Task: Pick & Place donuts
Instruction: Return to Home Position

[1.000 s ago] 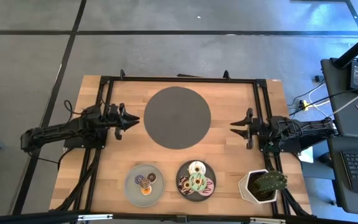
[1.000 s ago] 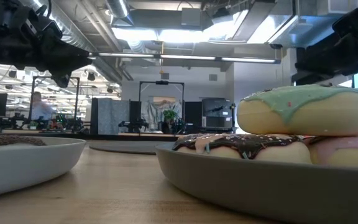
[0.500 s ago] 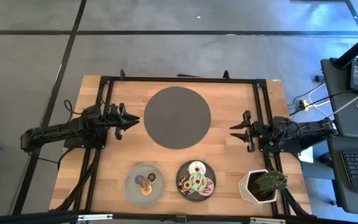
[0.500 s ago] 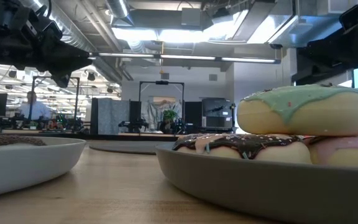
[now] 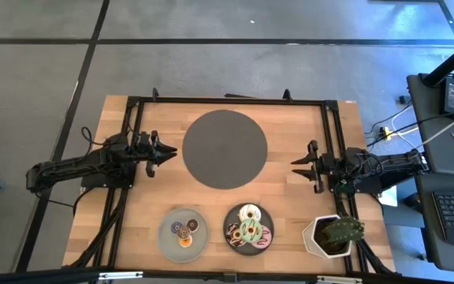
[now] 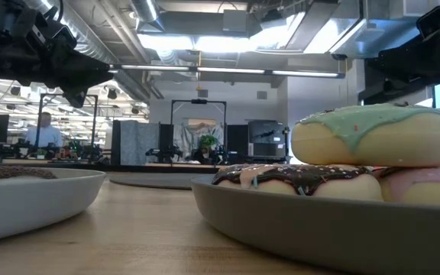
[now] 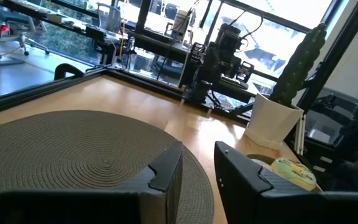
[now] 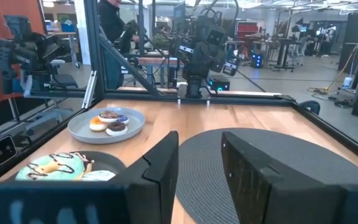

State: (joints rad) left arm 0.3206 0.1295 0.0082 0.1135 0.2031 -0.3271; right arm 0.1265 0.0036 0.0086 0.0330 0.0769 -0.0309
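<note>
By mat (image 5: 225,148): L hand (image 5: 174,151), R hand (image 5: 294,162), both spread, empty.

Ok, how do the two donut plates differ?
The light gray plate is paler than the dark gray plate and holds mini donuts; the dark gray plate holds larger iced donuts, a green-iced donut atop others. Both are round, clear of the left gripper and right gripper.

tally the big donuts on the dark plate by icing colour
green donut: 1
pink donut: 1
white donut: 1
chocolate donut: 1
total: 4, all on the dark plate
</note>
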